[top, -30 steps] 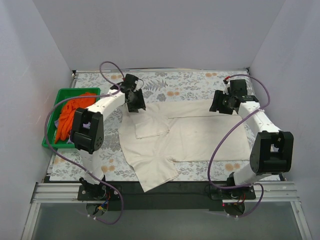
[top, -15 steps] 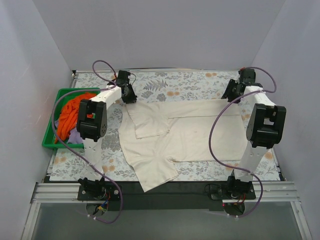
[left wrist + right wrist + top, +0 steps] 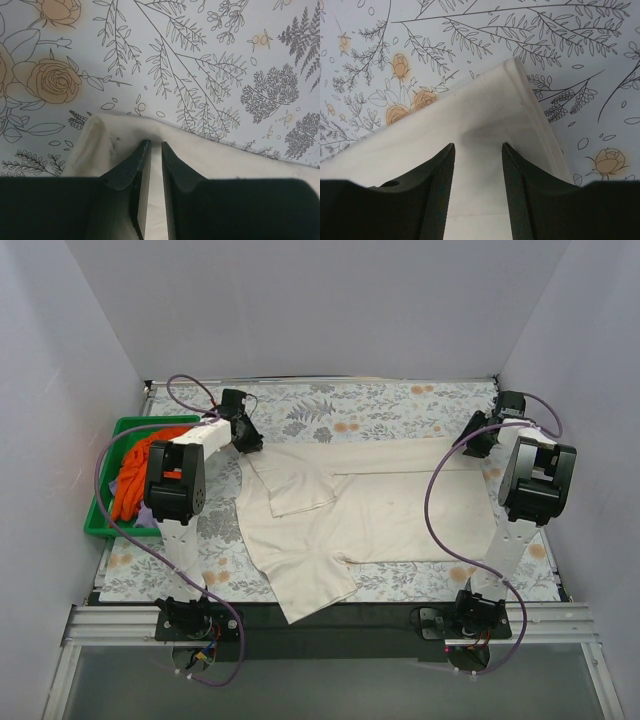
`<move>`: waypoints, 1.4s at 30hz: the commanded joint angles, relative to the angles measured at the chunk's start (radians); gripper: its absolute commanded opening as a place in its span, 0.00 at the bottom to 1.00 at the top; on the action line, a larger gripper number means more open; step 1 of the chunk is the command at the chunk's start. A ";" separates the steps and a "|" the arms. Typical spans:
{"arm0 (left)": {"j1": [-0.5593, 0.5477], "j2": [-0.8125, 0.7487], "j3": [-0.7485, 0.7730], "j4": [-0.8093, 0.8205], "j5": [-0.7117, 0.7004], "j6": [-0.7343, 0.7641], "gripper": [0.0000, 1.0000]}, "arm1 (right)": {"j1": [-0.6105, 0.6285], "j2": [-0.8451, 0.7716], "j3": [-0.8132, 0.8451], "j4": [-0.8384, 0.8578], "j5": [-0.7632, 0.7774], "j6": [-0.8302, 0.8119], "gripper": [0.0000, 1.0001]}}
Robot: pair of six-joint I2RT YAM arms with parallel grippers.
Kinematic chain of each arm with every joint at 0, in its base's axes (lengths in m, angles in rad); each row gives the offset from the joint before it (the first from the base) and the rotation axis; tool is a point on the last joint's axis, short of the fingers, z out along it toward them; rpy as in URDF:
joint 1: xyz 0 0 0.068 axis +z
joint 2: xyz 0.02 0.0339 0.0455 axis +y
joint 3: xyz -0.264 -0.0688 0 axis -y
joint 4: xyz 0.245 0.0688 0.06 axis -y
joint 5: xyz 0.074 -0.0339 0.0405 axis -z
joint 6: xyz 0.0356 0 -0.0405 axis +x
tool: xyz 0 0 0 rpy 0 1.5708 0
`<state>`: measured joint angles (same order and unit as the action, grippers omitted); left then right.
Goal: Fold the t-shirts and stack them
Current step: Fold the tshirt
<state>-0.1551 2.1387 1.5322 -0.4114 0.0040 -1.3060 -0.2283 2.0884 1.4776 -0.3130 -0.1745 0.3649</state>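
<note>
Step in hand: the cream shirt (image 3: 380,515) is being taken up at its two far corners, judged as the start of a pull toward the worktop's far edge. The far part is already turned over.

Cream shirt: it is spread nearly flat across the middle of the worktop (image 3: 380,405). Its near part laps over the worktop's near edge.

Left hand (image 3: 155,145): it is set at the far-left corner of the cream shirt. The fingers are pressed almost together, with a thin slit between them in which cloth is seen. The cloth is puckered up just beside them, so the corner is judged to be pinched.

Right hand (image 3: 477,147): it is set at the far-right corner. The fingers are spread and stand astride the hemmed corner, which lies flat between them. Nothing is pinched here.

Other shirts: the orange shirt (image 3: 140,475) and the lavender shirt (image 3: 148,512) are heaped in the tray (image 3: 100,525) at the left edge, apart from the cream shirt.

Progress: early, as judged. No fully folded shirt or stack is seen anywhere.

Next move: the right fingers must first be closed on the corner and the hem caught. Both corners should then be raised together and drawn toward the worktop's far edge at an even pace, so that the crease is kept straight.

Risk: a pull from the left side alone would skew the cloth. A shallow pinch may be lost once the cloth is lifted.
</note>
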 commanded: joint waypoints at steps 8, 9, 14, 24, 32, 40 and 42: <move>0.031 0.141 0.143 -0.047 -0.047 0.057 0.25 | -0.034 0.131 0.099 0.009 0.036 -0.014 0.44; 0.031 0.157 0.184 -0.049 -0.047 0.062 0.26 | -0.034 0.148 0.110 0.009 0.035 -0.014 0.44; 0.035 0.237 0.292 -0.049 -0.050 0.083 0.31 | -0.036 0.199 0.205 0.005 -0.002 -0.033 0.45; 0.038 0.083 0.362 -0.043 -0.039 0.129 0.67 | -0.029 -0.003 0.251 -0.037 -0.063 -0.093 0.58; 0.029 -0.288 0.068 -0.070 -0.038 0.031 0.70 | 0.001 -0.344 -0.072 -0.133 -0.026 -0.127 0.62; 0.009 -0.640 -0.401 -0.135 -0.035 -0.015 0.71 | 0.010 -0.686 -0.399 -0.205 0.067 -0.098 0.62; -0.018 -0.741 -0.480 -0.142 -0.039 -0.053 0.71 | 0.043 -0.729 -0.457 -0.210 0.075 -0.083 0.62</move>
<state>-0.1410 1.4925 1.1408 -0.4942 -0.0200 -1.3079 -0.2142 1.3972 1.0737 -0.4839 -0.1394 0.2615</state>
